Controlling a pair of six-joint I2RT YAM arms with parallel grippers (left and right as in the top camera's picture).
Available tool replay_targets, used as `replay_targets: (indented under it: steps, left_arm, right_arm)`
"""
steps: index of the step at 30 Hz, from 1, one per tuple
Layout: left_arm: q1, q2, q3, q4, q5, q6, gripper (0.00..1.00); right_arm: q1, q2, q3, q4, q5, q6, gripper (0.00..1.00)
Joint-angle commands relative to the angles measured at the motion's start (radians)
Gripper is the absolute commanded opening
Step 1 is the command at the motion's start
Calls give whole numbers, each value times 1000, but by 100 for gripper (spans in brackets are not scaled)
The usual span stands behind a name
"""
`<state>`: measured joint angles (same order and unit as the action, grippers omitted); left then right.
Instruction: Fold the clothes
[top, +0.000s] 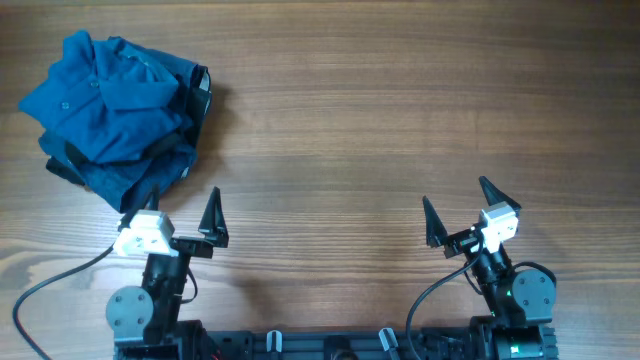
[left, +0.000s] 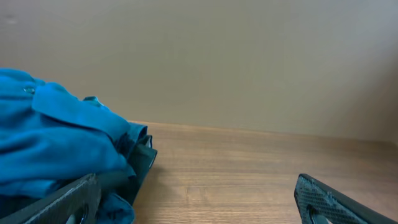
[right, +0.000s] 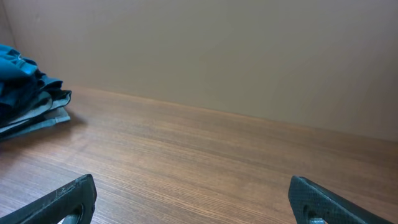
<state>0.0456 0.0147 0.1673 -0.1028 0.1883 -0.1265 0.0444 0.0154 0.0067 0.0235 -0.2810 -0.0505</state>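
The clothes lie in a crumpled heap at the far left of the wooden table: a medium-blue polo shirt on top, with darker blue and black fabric under its edges. The heap also shows in the left wrist view and at the left edge of the right wrist view. My left gripper is open and empty, just in front of the heap's near edge. My right gripper is open and empty, far to the right of the heap.
The wooden table stretches to the right of the heap. A plain beige wall stands behind the table's far edge. A black cable runs at the near left by the left arm's base.
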Motion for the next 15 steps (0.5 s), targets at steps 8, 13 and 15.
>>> replay_targets:
  steps: [8,13,15]
  left_arm:
    - [-38,-12,-162,56,-6,-13,100]
    - [-50,-12,-162,46,-6,-13,100]
    - [-50,-12,-162,46,-6,-13,100]
  right_arm:
    - [-6,-11,-2,3,-16,-2,100]
    - [-6,-11,-2,3,-16,-2,100]
    - [-6,-11,-2,3,-15,-2,100]
